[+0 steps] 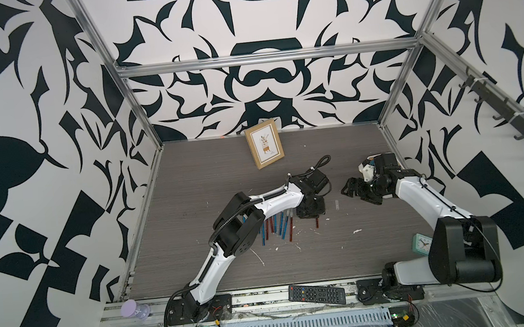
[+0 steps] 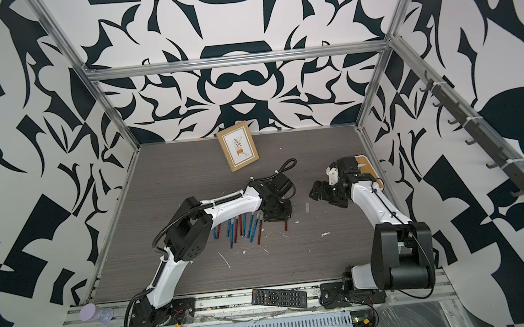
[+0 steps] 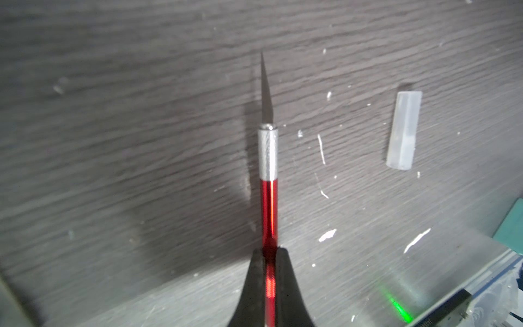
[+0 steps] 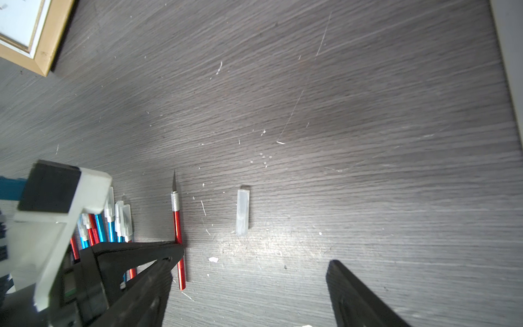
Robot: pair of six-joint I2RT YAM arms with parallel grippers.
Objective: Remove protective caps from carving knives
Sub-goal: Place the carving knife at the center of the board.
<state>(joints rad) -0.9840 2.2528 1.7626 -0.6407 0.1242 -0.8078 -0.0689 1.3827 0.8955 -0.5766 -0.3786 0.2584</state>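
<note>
One red knife [image 3: 268, 198], blade bare, is clamped by its handle in the shut left end effector [image 3: 269, 252], low over the tabletop [image 1: 320, 165]. One loose cap [image 4: 243, 212] lies flat near it. The other carving knives [image 1: 282, 226], blue and red, lie in a row partly under the left arm, so their full count cannot be told, though at least five wear caps [image 4: 126, 219]. The right end effector [image 4: 252, 264] has its fingers spread wide and empty, with the loose cap just ahead of the gap, untouched.
</note>
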